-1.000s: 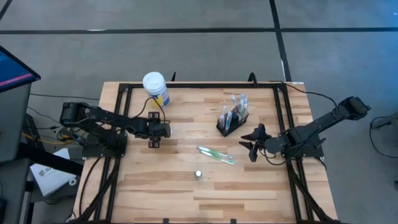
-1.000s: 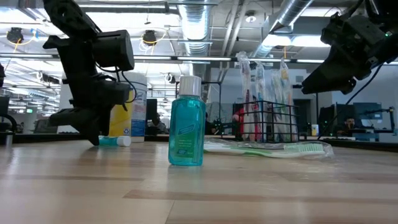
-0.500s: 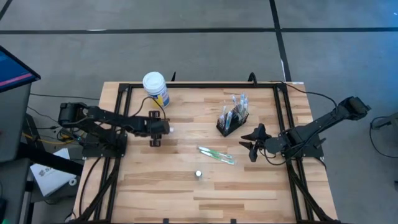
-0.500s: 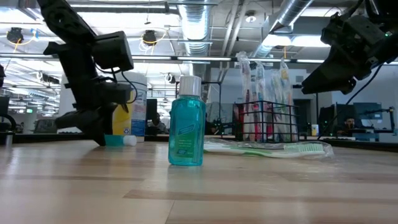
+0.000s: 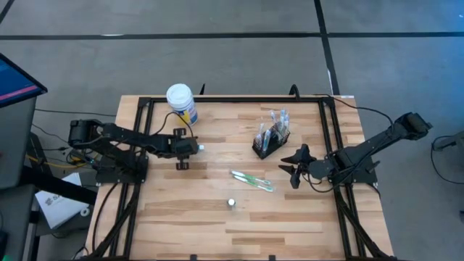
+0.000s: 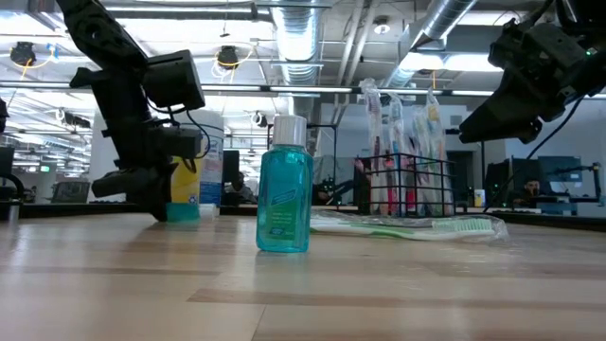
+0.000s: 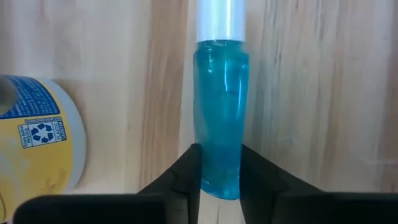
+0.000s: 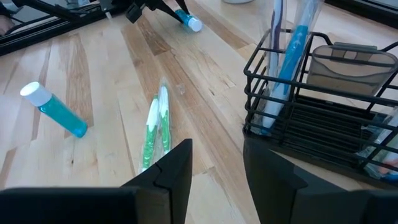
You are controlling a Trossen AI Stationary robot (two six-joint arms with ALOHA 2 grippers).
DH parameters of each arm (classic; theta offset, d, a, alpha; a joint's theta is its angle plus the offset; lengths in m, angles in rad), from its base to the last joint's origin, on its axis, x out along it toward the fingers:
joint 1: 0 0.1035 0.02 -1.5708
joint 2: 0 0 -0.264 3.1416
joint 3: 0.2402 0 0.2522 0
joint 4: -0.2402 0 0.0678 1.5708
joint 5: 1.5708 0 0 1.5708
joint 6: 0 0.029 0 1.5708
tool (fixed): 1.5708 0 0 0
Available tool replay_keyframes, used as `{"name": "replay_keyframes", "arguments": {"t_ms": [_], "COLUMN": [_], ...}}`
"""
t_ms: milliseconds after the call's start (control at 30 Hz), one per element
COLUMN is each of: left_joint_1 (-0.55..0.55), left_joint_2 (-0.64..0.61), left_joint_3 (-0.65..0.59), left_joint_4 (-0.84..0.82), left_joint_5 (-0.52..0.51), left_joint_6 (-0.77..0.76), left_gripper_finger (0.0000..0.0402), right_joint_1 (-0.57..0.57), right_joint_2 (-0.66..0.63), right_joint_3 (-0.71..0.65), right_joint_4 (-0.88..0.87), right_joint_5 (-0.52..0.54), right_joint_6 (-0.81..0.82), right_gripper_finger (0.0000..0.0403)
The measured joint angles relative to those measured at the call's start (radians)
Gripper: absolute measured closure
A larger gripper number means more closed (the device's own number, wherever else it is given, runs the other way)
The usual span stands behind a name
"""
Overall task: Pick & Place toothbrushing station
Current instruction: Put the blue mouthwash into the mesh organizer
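A slim, clear teal tube with a white cap lies flat on the wooden surface beside the yellow-and-blue jar, clamped between the left tool's fingers. The right tool hovers apart near the black wire-mesh holder.

In the left wrist view the teal tube shows its white cap at the picture's top edge, its base sits hidden between the dark fingers, and the jar is cut off.
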Motion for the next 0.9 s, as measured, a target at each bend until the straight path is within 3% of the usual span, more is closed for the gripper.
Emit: {"name": "replay_keyframes", "arguments": {"t_ms": [433, 900], "left_joint_1": [-0.031, -0.072], "left_joint_2": [-0.02, -0.185], "left_joint_3": [-0.012, -0.014], "left_joint_4": [0.021, 0.11], "left_joint_5": [-0.021, 0.134], "left_joint_6": [-0.029, -0.058], "left_gripper_finger": [0.034, 0.0342], "right_joint_1": [0.0, 0.0], "right_joint_2": [0.0, 0.0], "right_joint_3": [0.0, 0.0], "right_joint_4": [0.001, 0.057], "right_joint_5": [0.0, 0.003], "right_joint_6": [0.0, -0.016], "right_gripper_finger": [0.027, 0.027]}}
